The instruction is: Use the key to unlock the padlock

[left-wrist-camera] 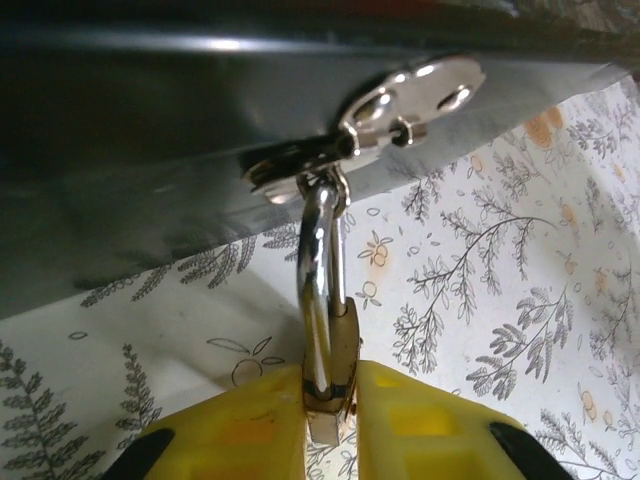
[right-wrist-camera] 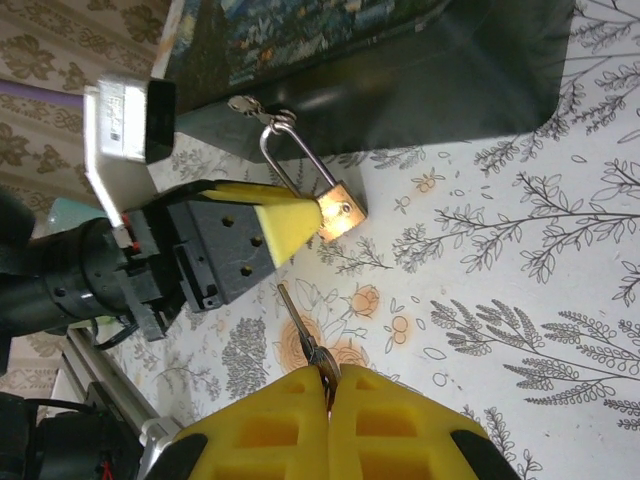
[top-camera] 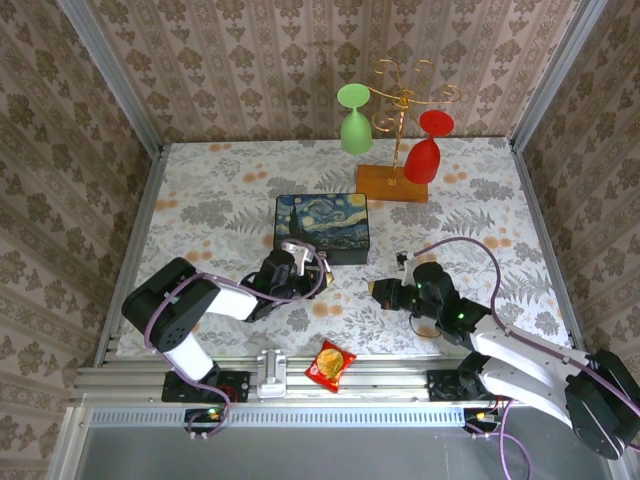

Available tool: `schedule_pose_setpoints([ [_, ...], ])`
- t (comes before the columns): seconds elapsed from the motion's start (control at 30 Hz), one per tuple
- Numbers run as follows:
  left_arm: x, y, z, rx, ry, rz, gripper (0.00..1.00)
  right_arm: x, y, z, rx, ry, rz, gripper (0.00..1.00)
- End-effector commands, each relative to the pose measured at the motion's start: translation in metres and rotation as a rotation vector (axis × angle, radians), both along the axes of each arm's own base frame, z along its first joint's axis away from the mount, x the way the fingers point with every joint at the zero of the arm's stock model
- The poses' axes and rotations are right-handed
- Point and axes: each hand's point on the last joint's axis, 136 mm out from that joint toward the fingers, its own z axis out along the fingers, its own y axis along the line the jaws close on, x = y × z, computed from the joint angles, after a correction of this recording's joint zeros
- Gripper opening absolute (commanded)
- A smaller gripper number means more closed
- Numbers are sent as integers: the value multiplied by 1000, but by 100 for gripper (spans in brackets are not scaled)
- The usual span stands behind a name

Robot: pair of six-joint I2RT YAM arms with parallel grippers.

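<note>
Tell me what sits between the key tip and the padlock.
Nothing: in the right wrist view, just bare floral table separates the key from the padlock, which the left gripper pinches.

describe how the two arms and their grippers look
Both the left arm and right arm have bulky black joints and white links, each with a purple cable. The left gripper and right gripper carry blocky yellow pads with recessed squares on black mounts.
</note>
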Motion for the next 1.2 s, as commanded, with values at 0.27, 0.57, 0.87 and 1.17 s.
schedule_pose_setpoints([
  [0.27,16,-4,4,-56,-1,89,32,10,9,-12,13,13,-16,0],
  [0.57,22,-9,8,-33,-41,97,22,5,-1,-19,-15,15,-31,0],
  [0.87,25,-5,5,-9,-37,123,20,4,3,-31,-16,39,-25,0],
  [1.17,25,1,2,-12,-10,157,8,4,11,-34,-10,48,-12,0],
])
